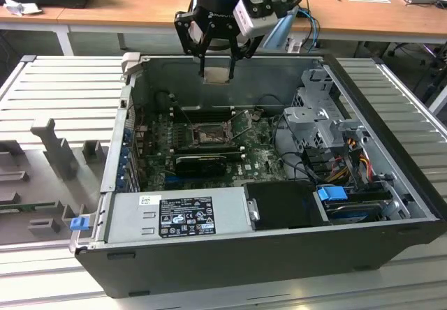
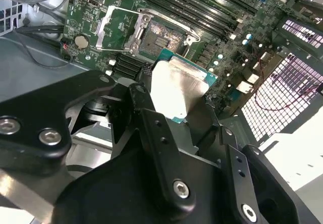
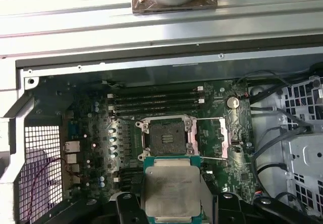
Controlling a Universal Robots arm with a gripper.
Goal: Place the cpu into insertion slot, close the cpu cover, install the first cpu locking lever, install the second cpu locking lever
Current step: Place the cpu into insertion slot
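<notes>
My gripper (image 1: 218,71) hangs above the inside of the open computer case, shut on the cpu (image 1: 218,75), whose pale top faces the exterior view. In both wrist views the cpu (image 3: 171,188) (image 2: 179,85) shows its silver-grey top, held by its edges between the black fingers (image 3: 126,206). Below it on the green motherboard (image 3: 96,133) lies the insertion slot (image 3: 164,135) (image 2: 160,36) (image 1: 208,134), its dark pin field bare. The cpu cover (image 3: 209,138) (image 2: 117,30) is flipped open beside the slot. Two thin locking levers (image 3: 208,119) stand released next to the cover.
Long black memory slots (image 3: 156,102) run beside the socket. A long black card (image 1: 201,162), a power supply (image 1: 185,216), a metal drive cage (image 1: 318,114) and cables (image 1: 349,153) crowd the case. Grey fixtures (image 1: 56,149) stand on the slatted table at the exterior view's left.
</notes>
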